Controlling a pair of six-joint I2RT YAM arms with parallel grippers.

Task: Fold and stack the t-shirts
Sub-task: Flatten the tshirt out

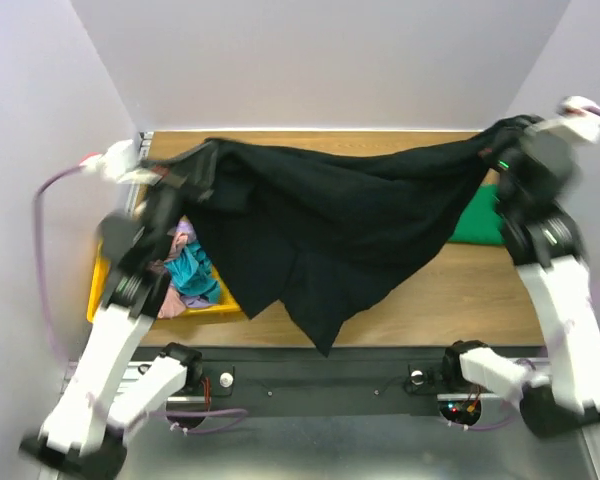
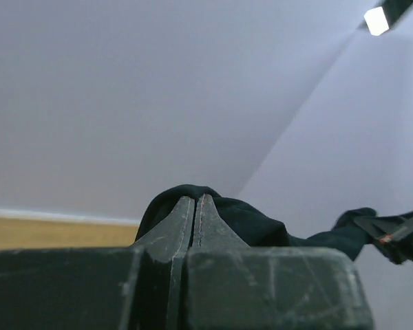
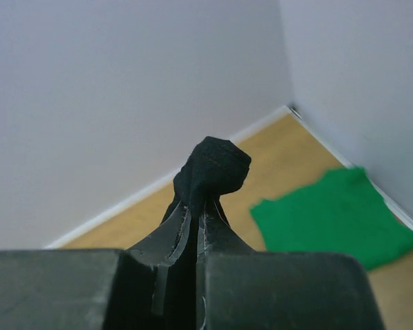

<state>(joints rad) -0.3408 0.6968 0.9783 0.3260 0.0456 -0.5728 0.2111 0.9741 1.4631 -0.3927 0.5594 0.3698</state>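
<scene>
The large black t-shirt (image 1: 340, 225) hangs stretched in the air between both arms, its lower point sagging toward the table's near edge. My left gripper (image 1: 205, 155) is shut on its left corner; the left wrist view shows black cloth (image 2: 261, 223) bunched behind the closed fingertips (image 2: 196, 203). My right gripper (image 1: 515, 128) is shut on its right corner; the right wrist view shows a black cloth wad (image 3: 213, 168) pinched between the tips (image 3: 198, 206). A green t-shirt (image 1: 477, 218) lies on the table at the right (image 3: 334, 216). Teal (image 1: 192, 272), pink and lavender tees lie in the bin.
A yellow plastic bin (image 1: 102, 290) sits at the table's left side under my left arm. The wooden table (image 1: 460, 300) is bounded by white walls at the back and both sides. A black rail with the arm bases runs along the near edge.
</scene>
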